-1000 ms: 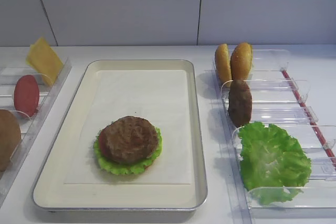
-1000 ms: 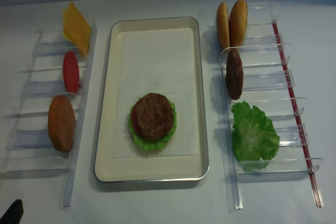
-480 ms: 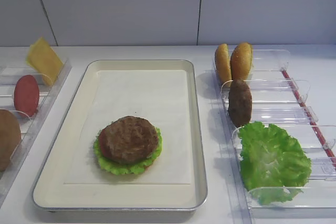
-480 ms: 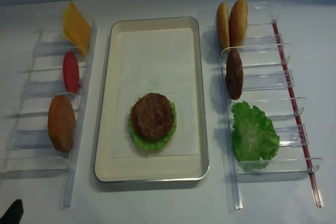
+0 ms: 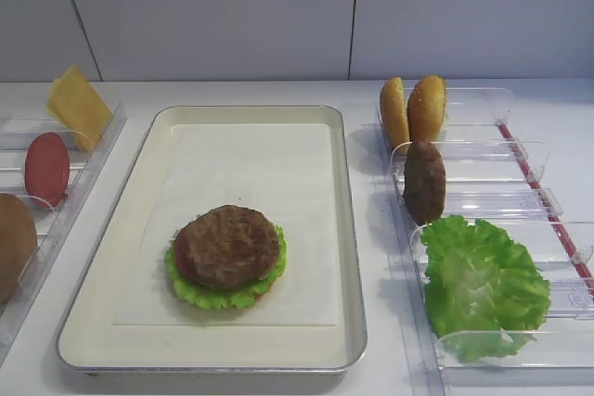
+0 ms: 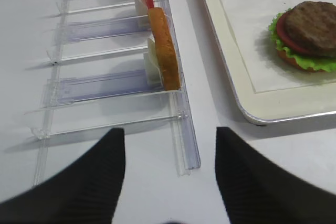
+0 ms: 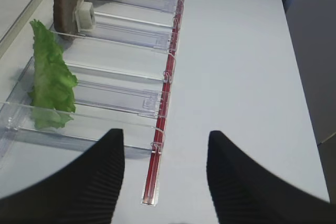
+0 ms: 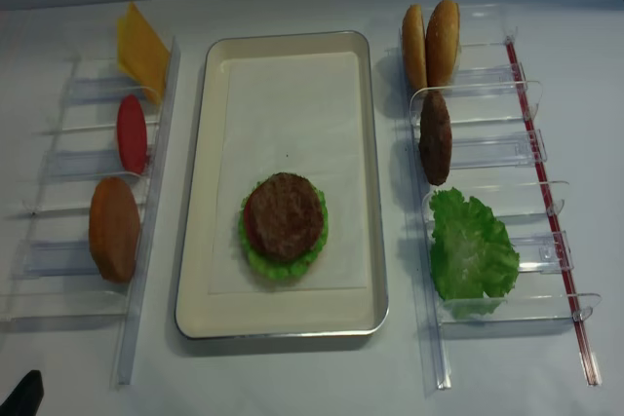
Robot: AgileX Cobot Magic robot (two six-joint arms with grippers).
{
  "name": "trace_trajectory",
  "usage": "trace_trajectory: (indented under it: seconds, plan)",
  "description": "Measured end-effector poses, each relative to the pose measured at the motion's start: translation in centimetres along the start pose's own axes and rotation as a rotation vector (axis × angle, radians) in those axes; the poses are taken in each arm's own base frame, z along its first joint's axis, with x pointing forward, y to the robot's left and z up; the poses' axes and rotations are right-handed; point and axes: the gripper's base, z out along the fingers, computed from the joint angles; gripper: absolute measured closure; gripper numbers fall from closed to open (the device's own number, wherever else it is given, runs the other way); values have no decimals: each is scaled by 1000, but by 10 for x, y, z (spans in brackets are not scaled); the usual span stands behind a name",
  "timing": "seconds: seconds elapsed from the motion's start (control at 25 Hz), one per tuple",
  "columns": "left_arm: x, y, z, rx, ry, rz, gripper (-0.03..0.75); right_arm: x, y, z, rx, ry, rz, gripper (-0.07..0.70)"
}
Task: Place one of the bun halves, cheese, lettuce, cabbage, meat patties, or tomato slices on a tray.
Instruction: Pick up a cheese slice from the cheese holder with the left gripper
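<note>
I see a shiny metal tray [image 8: 193,241] lined with smooth white paper [image 8: 283,114]. Beyond my left hand [image 6: 168,182], its fingers [image 6: 94,182] matt black and ribbed, the clear plastic bins [image 6: 100,85] look glossy. The meat patty [image 5: 227,246] is rough and lumpy, the lettuce [image 5: 483,285] crinkly.

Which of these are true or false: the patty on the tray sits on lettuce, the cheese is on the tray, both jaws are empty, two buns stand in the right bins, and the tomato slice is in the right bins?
1. The patty on the tray sits on lettuce. False: it sits on a tomato slice.
2. The cheese lies on the tray. False: it leans in the far left bin.
3. Both sets of jaws are open and empty. True.
4. Two buns stand in the right bins. True.
5. The tomato slice is in the right bins. False: it stands in the left bins.
</note>
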Motion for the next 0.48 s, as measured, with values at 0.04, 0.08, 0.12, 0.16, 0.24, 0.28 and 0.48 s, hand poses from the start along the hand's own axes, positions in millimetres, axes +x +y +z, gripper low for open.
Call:
trace_trajectory:
  seconds: [0.04, 0.08, 0.12, 0.16, 0.24, 0.28, 0.48]
  plan:
    - [0, 0, 0, 0, 0, 0, 321, 0, 0, 0, 0, 0, 0, 225]
    - [0, 0, 0, 0, 0, 0, 321, 0, 0, 0, 0, 0, 2, 225]
    - [0, 0, 0, 0, 0, 0, 321, 0, 0, 0, 0, 0, 2, 225]
    - [0, 0, 0, 0, 0, 0, 321, 0, 0, 0, 0, 0, 2, 225]
    - [0, 0, 0, 0, 0, 0, 321, 0, 0, 0, 0, 0, 2, 225]
    - [0, 0, 0, 0, 0, 0, 321, 0, 0, 0, 0, 0, 2, 225]
    - [0, 0, 0, 0, 0, 0, 321, 0, 0, 0, 0, 0, 2, 225]
